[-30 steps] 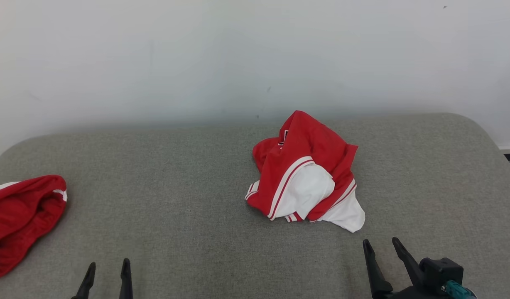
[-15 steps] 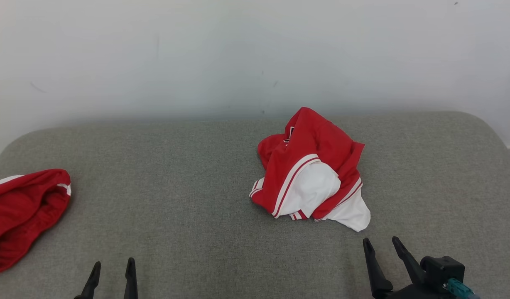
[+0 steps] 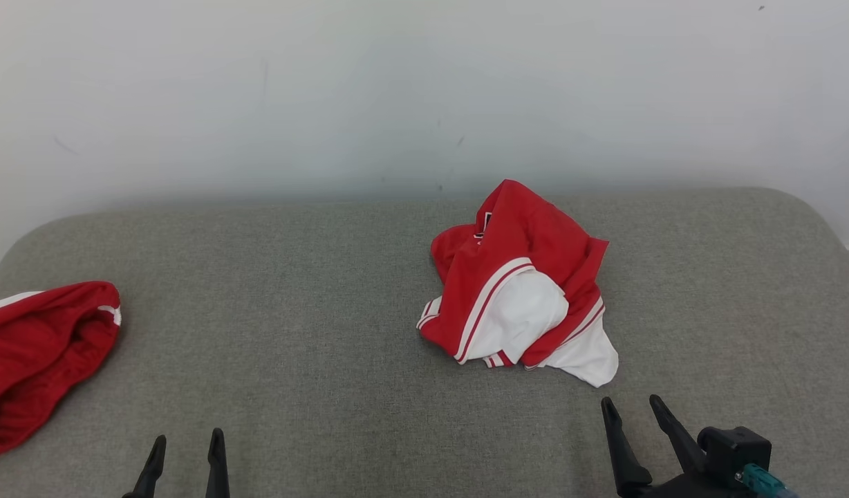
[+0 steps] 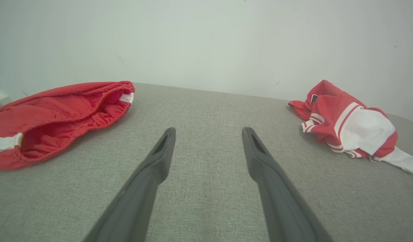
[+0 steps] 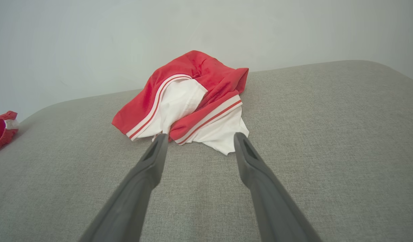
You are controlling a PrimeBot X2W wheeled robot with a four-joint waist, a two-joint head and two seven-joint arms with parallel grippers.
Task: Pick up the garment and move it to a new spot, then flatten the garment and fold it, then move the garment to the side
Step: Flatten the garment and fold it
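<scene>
A crumpled red and white garment (image 3: 518, 290) with striped trim lies in a heap right of centre on the grey cushioned surface (image 3: 314, 332). It also appears at the right in the left wrist view (image 4: 347, 126). My right gripper (image 3: 630, 405) stands open at the lower right, just short of the garment's white corner; in the right wrist view the garment (image 5: 189, 101) lies a little beyond the gripper (image 5: 199, 139). My left gripper (image 3: 187, 444) is open at the lower left, over bare cushion (image 4: 208, 132), holding nothing.
A second red piece of clothing (image 3: 34, 360) with an elastic hem lies at the left edge of the cushion, also seen in the left wrist view (image 4: 55, 116). A white wall (image 3: 397, 90) rises directly behind the cushion's rounded back edge.
The head camera has shifted slightly, so the whole picture sits a bit to the right of and higher than a second ago. The garment and both grippers have not visibly moved.
</scene>
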